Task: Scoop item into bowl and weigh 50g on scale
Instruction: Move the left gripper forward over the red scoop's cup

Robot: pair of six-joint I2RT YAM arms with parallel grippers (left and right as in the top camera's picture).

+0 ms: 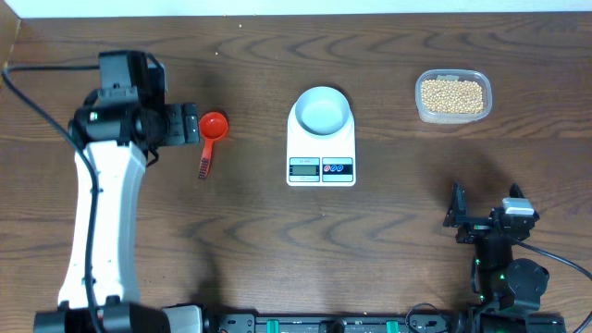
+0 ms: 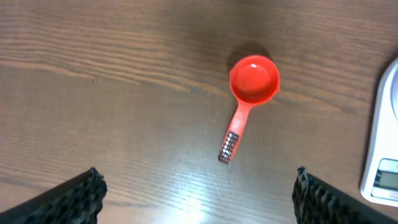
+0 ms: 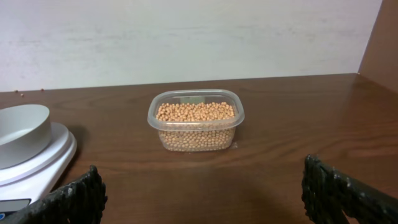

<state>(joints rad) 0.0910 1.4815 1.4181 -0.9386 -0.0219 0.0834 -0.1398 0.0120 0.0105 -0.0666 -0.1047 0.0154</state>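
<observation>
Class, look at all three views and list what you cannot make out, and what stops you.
- Scale reading: overhead, digits too small to read.
- Scale front: right wrist view, cut off at the bottom-left corner; left wrist view, cut by the right edge.
- Bowl: right wrist view, left part cut by the edge.
- Scoop handle markings: left wrist view, too small and blurred.

A clear plastic tub point(image 3: 196, 134), filled with tan soybeans point(image 3: 196, 112), is seen at the middle of the dark wooden tabletop point(image 3: 298, 124). At the left edge a pale bowl point(image 3: 22, 134) is carried on a white scale point(image 3: 46, 158), both partly cut off. The jaws of the right gripper point(image 3: 200, 180) are spread wide at the lower corners, apart from the tub.
</observation>
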